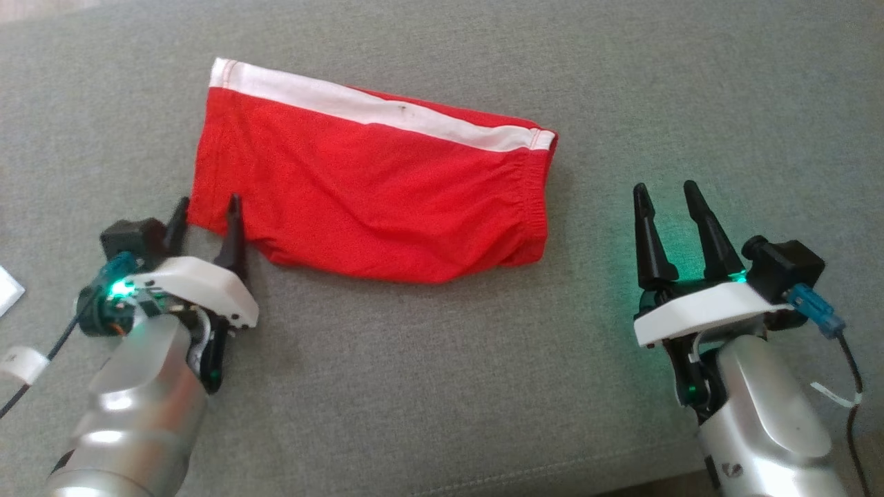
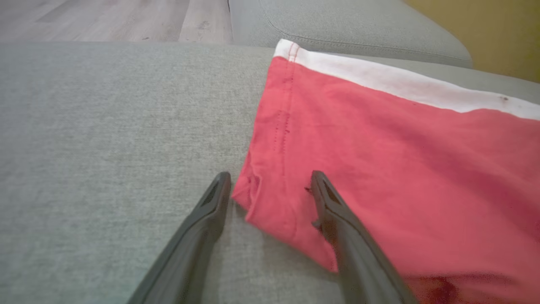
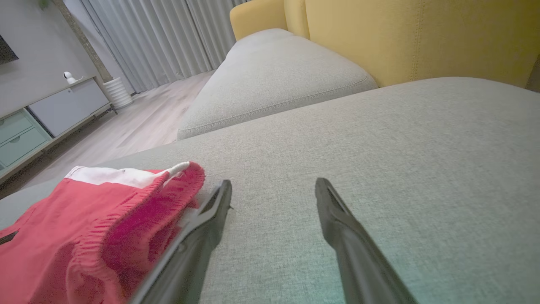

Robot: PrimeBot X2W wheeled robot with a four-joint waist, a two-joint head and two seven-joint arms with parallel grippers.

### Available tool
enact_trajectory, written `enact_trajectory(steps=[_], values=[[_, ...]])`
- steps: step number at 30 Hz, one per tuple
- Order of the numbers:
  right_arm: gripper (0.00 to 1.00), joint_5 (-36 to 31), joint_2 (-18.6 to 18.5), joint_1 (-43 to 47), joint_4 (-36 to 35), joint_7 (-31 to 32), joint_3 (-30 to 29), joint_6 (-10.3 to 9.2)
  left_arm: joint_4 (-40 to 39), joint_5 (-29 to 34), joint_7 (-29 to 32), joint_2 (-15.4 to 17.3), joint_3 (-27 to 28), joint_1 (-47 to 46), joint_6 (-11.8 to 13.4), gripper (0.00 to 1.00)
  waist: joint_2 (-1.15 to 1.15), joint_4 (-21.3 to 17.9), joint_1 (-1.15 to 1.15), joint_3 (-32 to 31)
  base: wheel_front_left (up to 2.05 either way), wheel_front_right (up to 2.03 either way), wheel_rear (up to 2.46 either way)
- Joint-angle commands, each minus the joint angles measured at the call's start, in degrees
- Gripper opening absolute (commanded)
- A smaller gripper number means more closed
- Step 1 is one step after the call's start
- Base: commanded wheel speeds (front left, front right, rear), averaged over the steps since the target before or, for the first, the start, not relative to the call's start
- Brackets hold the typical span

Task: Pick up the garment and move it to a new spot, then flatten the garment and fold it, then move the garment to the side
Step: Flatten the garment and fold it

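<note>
Two silver forearms rise from the bottom corners of the head frame. The left gripper (image 1: pixel 208 201), jaws spread wide and empty, straddles the lower-left corner of the red garment (image 1: pixel 373 193), which lies at upper centre on the grey sofa cushion (image 1: pixel 442 386). The right gripper (image 1: pixel 665 188), equally wide and empty, stands apart at right. A clean pickup likely means pinching every layer at that corner before lifting. The left wrist view shows one finger (image 2: pixel 211 211) on cushion, the other over cloth; the right wrist view adds a yellow backrest (image 3: pixel 422 38).
</note>
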Motion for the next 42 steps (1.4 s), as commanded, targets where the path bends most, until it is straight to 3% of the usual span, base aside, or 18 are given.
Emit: enact_trajectory(steps=[1, 2, 4, 5, 12, 21, 26, 27, 28, 36, 42], values=[[1.0, -0.5, 0.8, -0.1, -1.6, -0.6, 1.3, -0.04, 0.9, -0.4, 1.4, -0.2, -0.4, 1.5, -0.3, 1.0, 0.0, 0.1, 0.0, -0.1, 0.0, 0.0, 0.0], [1.0, -0.5, 0.8, -0.2, -1.6, -0.6, 1.5, -0.04, 0.9, -0.9, 1.7, -0.3, -0.9, 1.5, -0.3, 0.92, 0.0, 0.1, 0.0, -0.1, 0.0, 0.0, 0.0], [1.0, -0.5, 0.8, -0.3, -1.6, -0.6, 1.8, -0.04, 0.9, -1.8, 1.5, -0.2, -1.5, 1.4, -0.4, 0.12, 0.0, 0.1, 0.0, -0.2, 0.0, 0.0, 0.0], [1.0, -0.4, 0.8, -0.4, -1.6, -0.6, 1.9, -0.04, 0.9, -2.2, 1.4, -0.1, -1.8, 1.3, -0.4, 0.0, 0.0, 0.0, 0.0, -0.3, 0.0, 0.0, 0.0], [1.0, -0.7, 0.8, 0.8, -1.0, -0.6, 0.9, -0.04, 0.6, -2.6, -0.1, 0.4, -1.8, 2.3, -0.3, 0.0, 0.0, 1.3, 0.0, -3.1, 0.0, 0.0, 0.0], [1.0, -1.6, 0.8, 5.0, 0.4, -0.6, -1.3, -0.04, -12.4, 4.2, -0.2, -0.3, 9.0, 14.6, 4.5, 0.0, 0.0, 5.3, 0.0, -9.0, 0.0, 0.0, 0.0], [1.0, -1.9, 0.8, 5.6, 0.5, -0.6, -0.2, -0.04, -18.2, 8.2, -0.2, -2.9, 14.3, 20.4, 4.3, 0.02, 0.0, 6.8, 0.0, -9.4, 0.0, 0.0, 0.0], [1.0, -2.1, 0.8, 5.4, 0.2, -0.6, 0.6, -0.04, -19.3, 9.4, -0.2, -3.3, 15.2, 21.1, 4.1, 0.45, 0.0, 7.0, 0.0, -9.2, 0.0, 0.0, 0.0], [1.0, -1.9, 0.8, 5.1, -0.2, -0.6, 1.4, -0.04, -20.1, 10.5, -0.2, -3.8, 16.0, 21.7, 3.9, 1.0, 0.0, 7.3, 0.0, -9.1, 0.0, 0.0, 0.0], [1.0, 2.2, 0.8, -0.9, -0.2, -0.6, 7.5, -0.04, -27.1, 18.7, -0.2, -7.5, 22.3, 25.2, 2.5, 1.0, 0.0, 10.8, 0.0, -7.9, 0.0, 0.0, 0.0], [1.0, 1.3, 0.8, -4.8, 8.5, -0.6, 7.6, -0.04, -27.7, 21.5, -0.2, -9.0, 22.5, 26.2, 0.8, 1.0, 0.0, 14.8, 0.0, -6.7, 0.0, 0.0, 0.0]])
